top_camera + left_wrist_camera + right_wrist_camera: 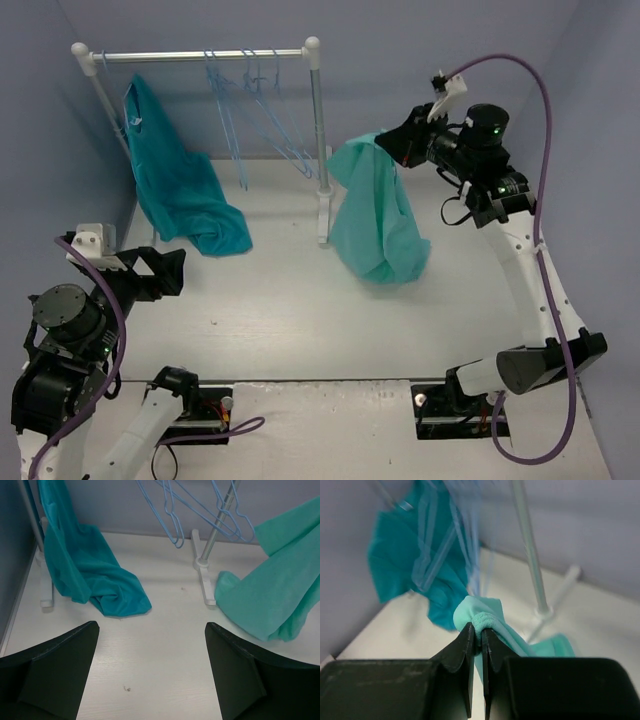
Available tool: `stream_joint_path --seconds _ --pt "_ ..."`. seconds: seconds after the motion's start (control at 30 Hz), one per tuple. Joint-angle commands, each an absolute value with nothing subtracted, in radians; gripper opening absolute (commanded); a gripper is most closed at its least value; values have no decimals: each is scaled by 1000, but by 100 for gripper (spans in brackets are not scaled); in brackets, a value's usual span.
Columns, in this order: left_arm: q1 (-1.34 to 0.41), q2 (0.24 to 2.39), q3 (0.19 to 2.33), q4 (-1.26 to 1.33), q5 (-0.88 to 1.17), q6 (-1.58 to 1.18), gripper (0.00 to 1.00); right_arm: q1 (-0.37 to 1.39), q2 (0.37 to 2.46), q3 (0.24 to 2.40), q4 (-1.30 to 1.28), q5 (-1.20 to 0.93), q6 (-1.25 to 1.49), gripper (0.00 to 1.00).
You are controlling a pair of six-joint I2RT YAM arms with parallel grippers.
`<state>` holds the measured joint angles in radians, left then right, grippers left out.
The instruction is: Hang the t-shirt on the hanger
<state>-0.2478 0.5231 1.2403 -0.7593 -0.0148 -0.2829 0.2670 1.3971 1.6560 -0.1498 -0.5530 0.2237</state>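
The right gripper (386,146) clenches the t-shirt (378,225), which hangs below it, right of the rail (200,55). The left gripper (168,272) gapes.

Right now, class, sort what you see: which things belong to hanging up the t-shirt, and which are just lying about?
For the job: mint t-shirt, pinched in the right pincer; pale-blue hangers on the rail.
Just lying about: darker turquoise garment, hanging from the rail down onto the table.
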Motion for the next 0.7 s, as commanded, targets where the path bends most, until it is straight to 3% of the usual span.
stream_joint_path --seconds 0.0,0.17,0.37,0.67 --pt "-250 583 1333 -710 0 -288 83 339 1376 1855 -60 -689 240 0" --pt "-250 581 1348 -724 55 -302 83 487 1307 1753 -60 -669 242 0" --pt "-252 548 1317 -796 69 -299 83 766 1276 1442 -57 -501 207 0" --pt "-249 464 1151 -850 23 -359 83 1120 1675 1336 22 -209 184 0"
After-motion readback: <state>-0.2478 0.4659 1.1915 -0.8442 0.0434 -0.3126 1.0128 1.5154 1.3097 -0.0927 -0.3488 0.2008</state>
